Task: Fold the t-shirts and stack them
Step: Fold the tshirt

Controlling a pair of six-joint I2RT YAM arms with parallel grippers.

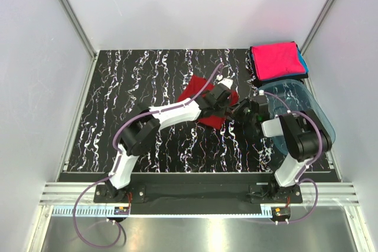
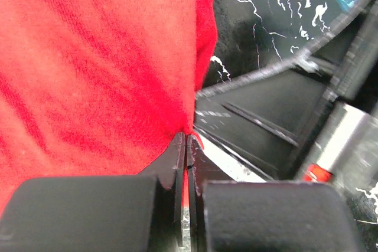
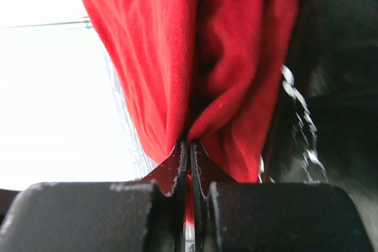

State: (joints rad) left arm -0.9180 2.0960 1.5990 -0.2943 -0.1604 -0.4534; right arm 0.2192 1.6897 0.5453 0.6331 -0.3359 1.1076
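Now, left gripper (image 2: 186,143): you are pinching the edge of the red tee (image 1: 194,90) with the fingers pressed shut, and only a thin layer of cloth is sitting between them.
Right gripper (image 3: 189,146): you are clamping a thicker bunch of the same tee here, with the fingers narrowed right down on it and loose folds spreading out of the grip.
Where the two are meeting: both grippers are working close together at the tee's right side, near mid-table, almost touching each other.
Red tee: it is lying rumpled on the table (image 1: 147,81), with part of it spreading to the left under your left arm and the rest gathering toward the two grips.
Tub (image 1: 310,113): it is sitting on the right, just beside your right arm, which is hiding much of it, so you cannot tell what is inside.
Far corner: the pink tee (image 1: 274,60) is resting folded on the teal tee (image 1: 303,63), whose edge is peeking out along the right side.
Done, judging by this: at least three tees are looking folded and stacked.
Left to do, judging by this: you are only at the start with the red tee, which is showing no neat fold yet and will need carrying to that pile.
Writing: nothing readable is showing, and no neck label or brand is facing any camera.
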